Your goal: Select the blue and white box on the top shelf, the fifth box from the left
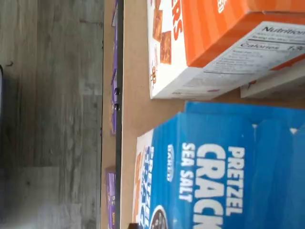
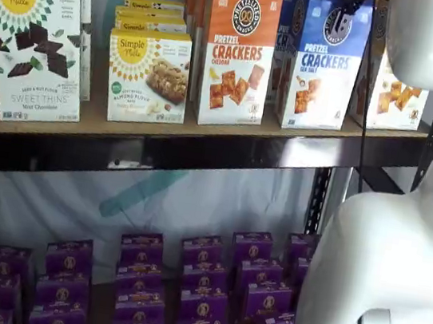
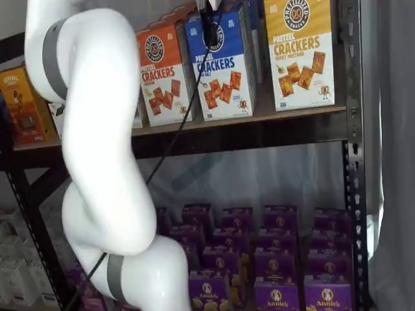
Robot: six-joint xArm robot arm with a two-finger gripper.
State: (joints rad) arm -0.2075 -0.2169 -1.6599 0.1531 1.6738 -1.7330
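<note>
Blue and white box (image 2: pixel 321 64): we log it upright on the top shelf (image 2: pixel 203 140), facing front, blue above, white below, "PRETZEL CRACKERS SEA SALT", directly under our claw (image 3: pixel 211 29), whose black fingers hang before its upper face.

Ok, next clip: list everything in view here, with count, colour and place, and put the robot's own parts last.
blue and white box: one at the front, more behind it; top shelf, between orange-topped and yellow-topped boxes
orange-topped cracker box: one at the front, more behind
yellow-topped cracker box: one clearly seen, top shelf
Simple Mills boxes: two stacks, white and yellow, top shelf
top shelf: one, tan board, black front rail
purple boxes: many, in rows on the lower shelf
arm: one, white, in front of the shelves
gripper: black fingers in front of the blue and white box; open or shut unclear
</note>
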